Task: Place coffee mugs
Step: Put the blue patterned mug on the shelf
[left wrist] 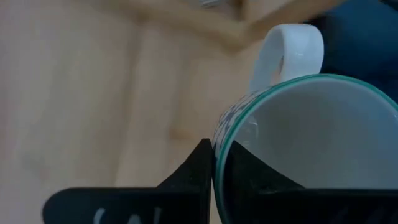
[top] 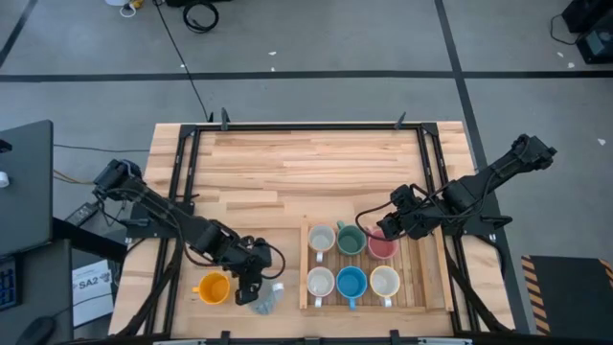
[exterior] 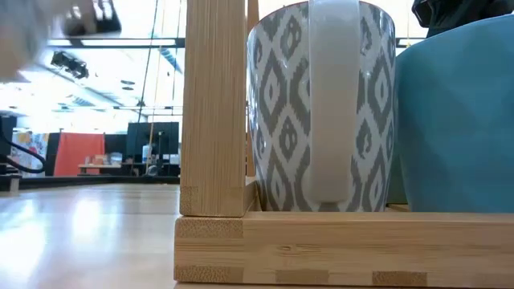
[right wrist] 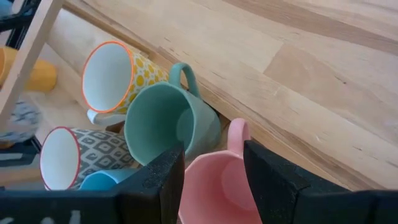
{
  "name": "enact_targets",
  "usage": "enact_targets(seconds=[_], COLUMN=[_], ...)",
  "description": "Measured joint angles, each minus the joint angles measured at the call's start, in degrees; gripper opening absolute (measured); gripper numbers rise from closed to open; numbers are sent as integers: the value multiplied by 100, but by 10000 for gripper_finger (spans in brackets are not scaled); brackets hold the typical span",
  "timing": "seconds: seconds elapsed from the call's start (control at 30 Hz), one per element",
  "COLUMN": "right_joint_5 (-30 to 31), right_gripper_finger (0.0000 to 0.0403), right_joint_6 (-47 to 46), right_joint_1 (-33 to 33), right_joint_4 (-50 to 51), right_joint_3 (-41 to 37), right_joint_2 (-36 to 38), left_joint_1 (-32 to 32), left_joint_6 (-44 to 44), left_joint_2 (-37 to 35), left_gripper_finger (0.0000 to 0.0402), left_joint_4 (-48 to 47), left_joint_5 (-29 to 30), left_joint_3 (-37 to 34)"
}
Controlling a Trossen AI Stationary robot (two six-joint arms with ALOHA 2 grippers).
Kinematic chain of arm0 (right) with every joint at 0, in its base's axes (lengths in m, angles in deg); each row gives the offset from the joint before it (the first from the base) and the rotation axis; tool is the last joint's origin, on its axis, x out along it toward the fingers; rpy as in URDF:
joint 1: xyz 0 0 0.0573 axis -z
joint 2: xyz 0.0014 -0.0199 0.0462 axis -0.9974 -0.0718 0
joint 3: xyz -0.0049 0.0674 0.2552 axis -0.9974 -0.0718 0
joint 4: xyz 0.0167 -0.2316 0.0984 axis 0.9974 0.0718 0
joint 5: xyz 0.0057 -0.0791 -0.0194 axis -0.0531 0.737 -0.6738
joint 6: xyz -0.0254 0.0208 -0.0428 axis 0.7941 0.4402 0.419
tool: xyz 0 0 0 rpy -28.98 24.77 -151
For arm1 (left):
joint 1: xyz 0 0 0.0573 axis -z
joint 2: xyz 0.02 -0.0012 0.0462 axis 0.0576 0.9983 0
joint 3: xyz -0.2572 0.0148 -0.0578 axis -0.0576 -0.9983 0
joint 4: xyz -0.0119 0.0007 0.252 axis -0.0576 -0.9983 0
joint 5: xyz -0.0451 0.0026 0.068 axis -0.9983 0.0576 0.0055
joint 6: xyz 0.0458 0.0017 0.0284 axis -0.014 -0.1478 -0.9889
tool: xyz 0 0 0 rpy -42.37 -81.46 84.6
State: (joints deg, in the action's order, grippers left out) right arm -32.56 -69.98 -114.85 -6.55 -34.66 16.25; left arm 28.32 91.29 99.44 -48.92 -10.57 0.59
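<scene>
The wooden table (top: 316, 163) carries a slatted wooden tray (top: 421, 287) near its front right, holding six mugs in two rows. In the back row stand an orange-rimmed mug (top: 322, 239), a green mug (top: 351, 240) and a pink mug (top: 381, 246); in the front row, a grey-patterned mug (top: 320, 282), a blue mug (top: 351, 282) and a cream mug (top: 384, 281).

Left of the tray, an orange mug (top: 213, 288) sits on the bare tabletop. Just beside it, the left gripper (top: 257, 290) is clamped on the wall of a teal-rimmed patterned mug (left wrist: 298, 137), one finger (left wrist: 249, 171) inside the bowl and the other outside, the white handle pointing away from the wrist.

The right gripper (right wrist: 212, 165) hangs over the tray's back right corner, its fingers partly open above the pink mug; whether they touch it cannot be told.
</scene>
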Motion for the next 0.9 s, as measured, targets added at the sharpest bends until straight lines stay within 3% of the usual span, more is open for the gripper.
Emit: enact_targets(seconds=[0.47,0.7,0.9], right_joint_5=[7,136,584], right_gripper_finger=[170,170,171], right_joint_6=[752,1455,2931], right_joint_1=[0,0,31], right_joint_4=[-146,-202,-709], right_joint_3=[0,0,0], right_joint_2=[2,103,214], left_joint_1=[-479,-1098,-1768], left_joint_6=[-642,-595,-501], left_joint_2=[-30,-30,-17], left_gripper_finger=[33,33,33], left_joint_4=[-403,-195,-200], left_joint_5=[-13,87,398], left_joint_3=[1781,1938,1938])
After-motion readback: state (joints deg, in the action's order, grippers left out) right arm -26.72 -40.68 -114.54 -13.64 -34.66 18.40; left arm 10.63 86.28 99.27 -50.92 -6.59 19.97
